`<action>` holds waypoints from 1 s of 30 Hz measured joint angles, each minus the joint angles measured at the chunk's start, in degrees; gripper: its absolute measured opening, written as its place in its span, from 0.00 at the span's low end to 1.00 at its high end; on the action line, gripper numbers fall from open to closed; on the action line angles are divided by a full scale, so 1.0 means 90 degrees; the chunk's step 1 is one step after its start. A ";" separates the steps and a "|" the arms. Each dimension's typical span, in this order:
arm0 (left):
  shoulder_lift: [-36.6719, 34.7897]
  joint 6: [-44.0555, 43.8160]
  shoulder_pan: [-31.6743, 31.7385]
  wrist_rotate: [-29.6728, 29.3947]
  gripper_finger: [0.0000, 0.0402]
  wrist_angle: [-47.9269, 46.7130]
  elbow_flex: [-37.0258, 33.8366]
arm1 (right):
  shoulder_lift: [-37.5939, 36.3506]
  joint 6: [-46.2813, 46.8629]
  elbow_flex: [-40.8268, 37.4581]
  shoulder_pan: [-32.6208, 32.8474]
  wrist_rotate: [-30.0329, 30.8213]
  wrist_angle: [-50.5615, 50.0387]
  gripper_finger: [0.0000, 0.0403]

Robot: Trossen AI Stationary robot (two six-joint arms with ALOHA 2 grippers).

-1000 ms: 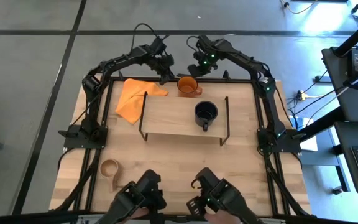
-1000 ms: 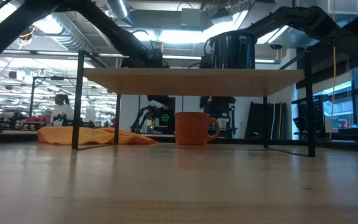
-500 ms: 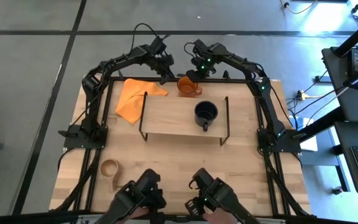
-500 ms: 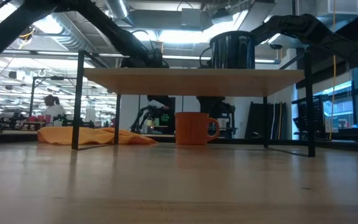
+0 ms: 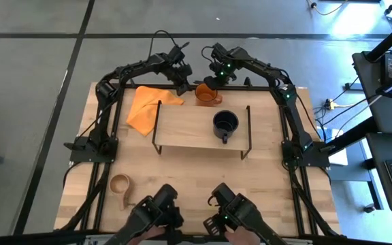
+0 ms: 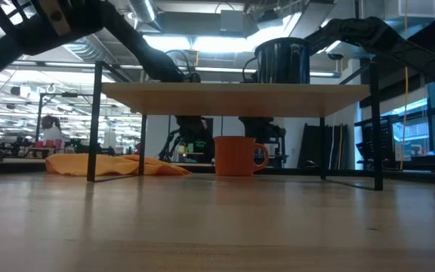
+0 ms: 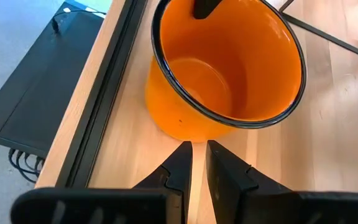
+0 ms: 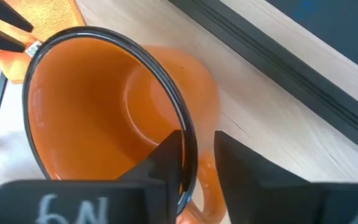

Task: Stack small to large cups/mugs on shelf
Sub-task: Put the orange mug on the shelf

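Note:
The orange mug (image 5: 206,94) stands upright on the table behind the shelf (image 5: 196,129), near the far edge. My right gripper (image 8: 197,155) comes down on its rim and is closing on it. My left gripper (image 7: 197,152) is at the mug's left side, low, with its fingers almost together. The navy mug (image 5: 224,124) stands upright on the shelf's right half, handle toward the near edge. The tan wooden cup (image 5: 120,185) sits on the table at the near left. My right gripper is about to pinch the orange mug's rim (image 8: 188,140) close to the handle, one finger (image 8: 166,158) inside the mug and one (image 8: 238,165) outside, coming from above. The mug stands upright on the table. My left gripper's fingertips (image 7: 182,152) lie against or just short of the mug's outer wall (image 7: 185,132); I cannot tell which.
A flat orange cloth (image 5: 147,109) lies on the table left of the mug, partly under the shelf's left end. The shelf's thin black legs (image 6: 97,121) stand near both arms. The table's far edge (image 7: 104,93) runs right behind the mug.
My right gripper has moved down onto the orange mug's rim. My left gripper has moved down beside the mug. The mug stays on the table.

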 joint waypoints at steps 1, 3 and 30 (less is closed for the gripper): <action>0.0000 -0.0008 0.0011 0.0000 0.11 0.0004 0.0000 | 0.0000 0.0010 0.0000 0.0000 -0.0037 -0.0002 0.20; 0.0000 -0.0011 0.0036 -0.0011 0.11 0.0029 0.0000 | 0.0000 0.0019 0.0000 -0.0002 -0.0127 0.0001 0.13; -0.0002 -0.0479 0.0545 -0.0106 0.11 0.0165 0.0000 | 0.0024 0.0322 0.1695 -0.0051 -0.0433 -0.0870 0.05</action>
